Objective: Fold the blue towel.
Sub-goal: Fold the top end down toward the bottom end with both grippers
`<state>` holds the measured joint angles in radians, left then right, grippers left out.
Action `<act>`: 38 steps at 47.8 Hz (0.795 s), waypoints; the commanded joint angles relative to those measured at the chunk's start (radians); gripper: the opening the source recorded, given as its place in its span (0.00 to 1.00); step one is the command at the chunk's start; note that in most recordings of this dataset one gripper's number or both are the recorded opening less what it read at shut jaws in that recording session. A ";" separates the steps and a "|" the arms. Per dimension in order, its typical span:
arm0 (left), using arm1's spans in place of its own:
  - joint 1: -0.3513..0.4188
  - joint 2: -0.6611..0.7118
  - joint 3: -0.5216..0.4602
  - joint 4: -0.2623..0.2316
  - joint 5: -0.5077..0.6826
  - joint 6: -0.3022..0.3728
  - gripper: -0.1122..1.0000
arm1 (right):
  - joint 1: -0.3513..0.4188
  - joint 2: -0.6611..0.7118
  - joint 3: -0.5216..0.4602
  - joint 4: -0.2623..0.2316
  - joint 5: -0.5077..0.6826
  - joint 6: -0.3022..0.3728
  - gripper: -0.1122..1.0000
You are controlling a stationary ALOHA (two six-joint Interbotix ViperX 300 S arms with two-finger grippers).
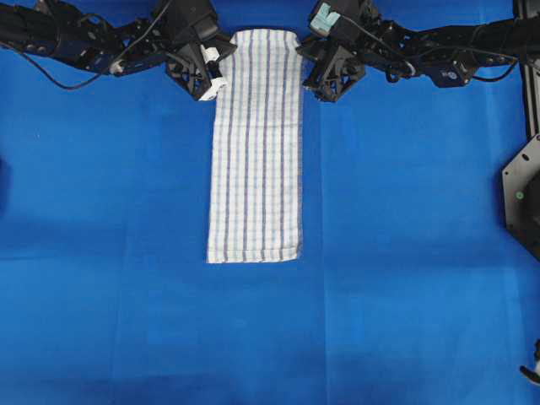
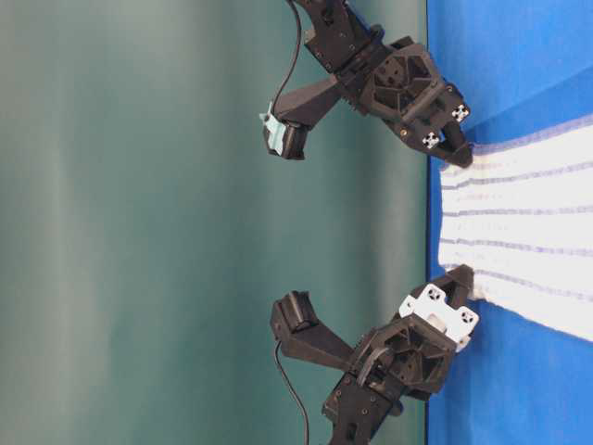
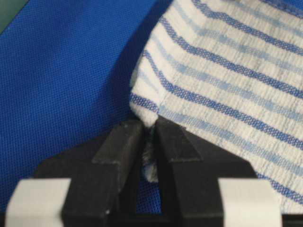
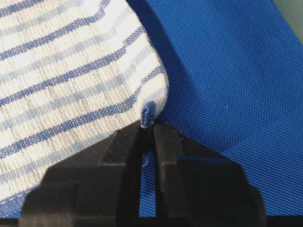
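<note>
Both grippers pinch the towel's top corners

The left gripper (image 1: 211, 83) and right gripper (image 1: 325, 89) are clenched on the blue towel (image 1: 256, 143), a long checked woven strip lying flat at upper centre on the blue table cover (image 1: 405, 253).

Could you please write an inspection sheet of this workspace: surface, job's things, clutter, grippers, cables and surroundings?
Surface: blue table covering, flat, with faint creases.
Job's things: blue towel, a long narrow striped strip lying flat, its far end between the two grippers.
Clutter: nothing seen.
Grippers: left gripper shut on the towel's far left corner; right gripper shut on the far right corner. The corners are pinched up, the rest lies on the cover.
Cables: black cable hanging from the left arm over the covering; another cable runs along the right arm.
Surroundings: green backdrop behind the table; black fixture at the right edge.
</note>
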<state>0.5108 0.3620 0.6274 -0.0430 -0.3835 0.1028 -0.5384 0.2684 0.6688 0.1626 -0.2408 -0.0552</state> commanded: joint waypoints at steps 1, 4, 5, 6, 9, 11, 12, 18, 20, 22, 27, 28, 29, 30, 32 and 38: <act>-0.002 -0.014 -0.008 0.002 -0.006 0.003 0.15 | -0.002 -0.014 -0.015 0.002 -0.011 -0.002 0.16; -0.002 -0.015 -0.008 0.000 -0.005 0.005 0.15 | -0.002 -0.014 -0.015 0.002 -0.009 -0.002 0.15; -0.003 -0.015 -0.008 0.002 -0.005 0.005 0.15 | -0.002 -0.015 -0.015 0.003 -0.009 -0.002 0.15; -0.002 -0.015 -0.008 0.000 -0.005 0.005 0.15 | -0.002 -0.014 -0.015 0.003 -0.009 -0.002 0.15; -0.002 -0.017 -0.008 0.000 -0.005 0.005 0.15 | -0.002 -0.015 -0.015 0.003 -0.009 -0.002 0.15; -0.002 -0.020 -0.008 0.002 -0.003 0.005 0.15 | -0.002 -0.015 -0.017 0.003 -0.009 -0.002 0.16; -0.002 -0.021 -0.006 0.002 -0.003 0.006 0.15 | -0.002 -0.015 -0.017 0.003 -0.009 -0.002 0.15; -0.006 -0.046 -0.005 0.002 0.005 0.006 0.15 | -0.002 -0.035 -0.017 0.003 -0.003 -0.002 0.15; -0.011 -0.058 -0.002 0.002 0.011 0.006 0.15 | -0.002 -0.048 -0.014 0.003 -0.002 -0.003 0.15; -0.015 -0.074 0.003 0.002 0.015 0.006 0.15 | -0.002 -0.063 -0.009 0.003 0.003 -0.003 0.15; -0.034 -0.118 0.018 0.002 0.034 0.006 0.15 | 0.005 -0.101 0.006 0.003 0.014 -0.002 0.15; -0.038 -0.129 0.023 0.002 0.037 0.006 0.15 | 0.008 -0.110 0.009 0.003 0.015 -0.002 0.15; -0.043 -0.140 0.028 0.002 0.040 0.006 0.15 | 0.011 -0.117 0.012 0.003 0.017 -0.002 0.15; -0.048 -0.150 0.032 0.002 0.041 0.006 0.15 | 0.014 -0.124 0.017 0.003 0.018 -0.002 0.15; -0.058 -0.172 0.043 0.002 0.048 0.006 0.15 | 0.025 -0.144 0.026 0.003 0.018 0.000 0.15; -0.101 -0.249 0.086 0.002 0.061 0.005 0.15 | 0.066 -0.192 0.054 0.005 0.023 0.003 0.15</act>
<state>0.4372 0.1933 0.6980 -0.0430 -0.3267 0.1074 -0.4970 0.1319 0.7194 0.1641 -0.2178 -0.0552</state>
